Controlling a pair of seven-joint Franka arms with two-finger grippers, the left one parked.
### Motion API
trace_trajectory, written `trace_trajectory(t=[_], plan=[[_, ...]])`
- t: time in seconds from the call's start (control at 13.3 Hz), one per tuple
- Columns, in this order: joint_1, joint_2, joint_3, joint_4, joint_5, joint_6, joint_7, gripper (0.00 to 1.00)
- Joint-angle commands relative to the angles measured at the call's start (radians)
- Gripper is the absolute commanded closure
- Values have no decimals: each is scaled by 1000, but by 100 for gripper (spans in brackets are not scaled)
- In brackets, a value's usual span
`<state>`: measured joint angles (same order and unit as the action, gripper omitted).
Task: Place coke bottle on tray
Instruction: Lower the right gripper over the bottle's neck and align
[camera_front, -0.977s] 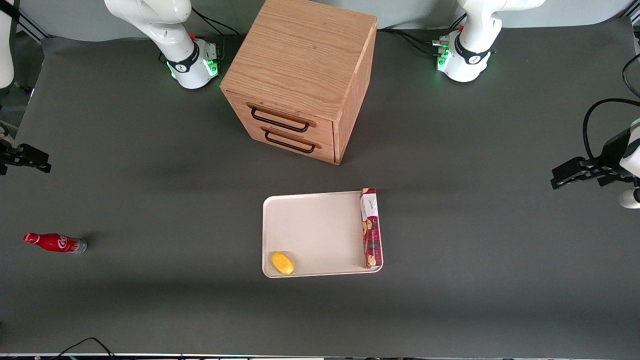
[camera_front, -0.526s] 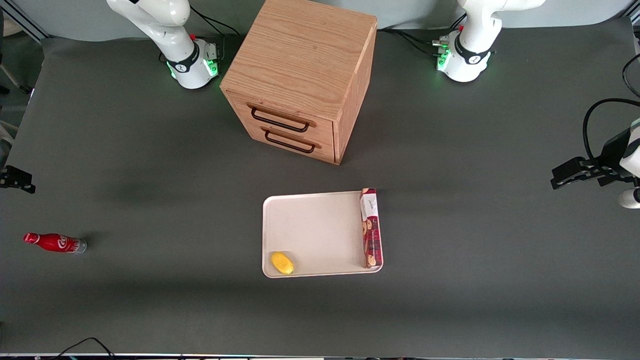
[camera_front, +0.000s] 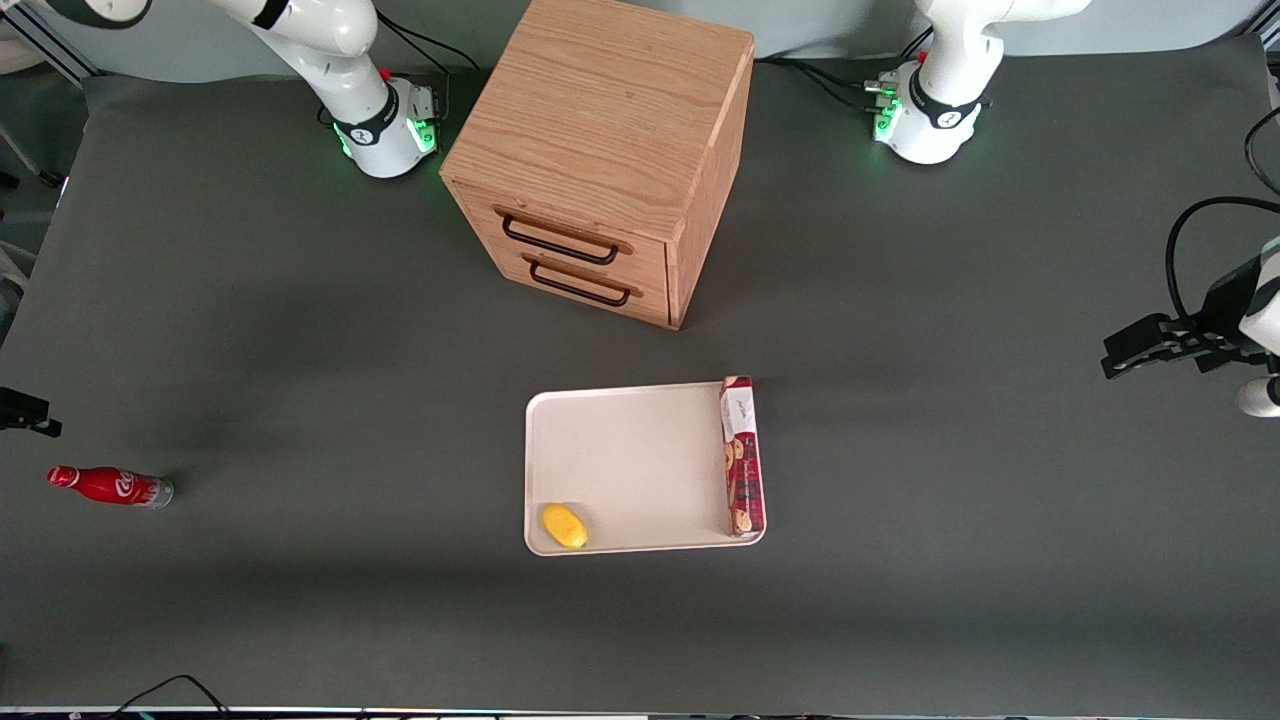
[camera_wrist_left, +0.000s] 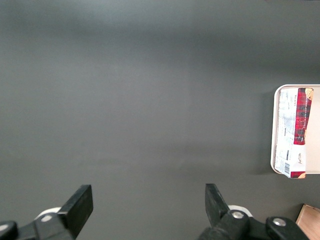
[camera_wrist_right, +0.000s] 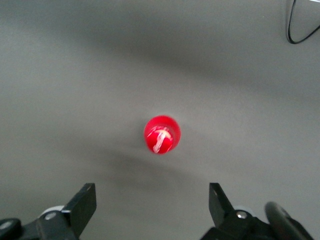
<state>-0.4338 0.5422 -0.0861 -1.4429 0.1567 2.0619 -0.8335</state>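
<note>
The lemon (camera_front: 564, 526) lies in the tray corner nearest the front camera, on the working arm's side. The tray (camera_front: 630, 470) sits on the dark table (camera_front: 950, 520) near its middle, and the cookie box (camera_front: 741, 456) lies flat along the tray edge on the parked arm's side. The coke bottle (camera_front: 110, 486) stands upright on the table toward the working arm's end, well apart from the tray; the wrist view looks straight down on its red cap (camera_wrist_right: 162, 134). The gripper (camera_wrist_right: 152, 206) hangs above the bottle without touching it, fingers (camera_wrist_right: 82, 205) spread wide apart with nothing between them. Only a dark part of the gripper shows at the front view's edge, slightly farther from the camera than the bottle. The wooden drawer box (camera_front: 610, 160) stands farthest back, both drawers closed.
</note>
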Motion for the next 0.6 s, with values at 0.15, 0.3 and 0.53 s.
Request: trace_trajectory(t=[0.15, 0.3, 0.53], plan=[[-3, 136, 5, 147, 37, -45, -13, 0], [0, 140, 3, 150, 37, -45, 11, 0], [4, 169, 3, 156, 35, -46, 19, 0]])
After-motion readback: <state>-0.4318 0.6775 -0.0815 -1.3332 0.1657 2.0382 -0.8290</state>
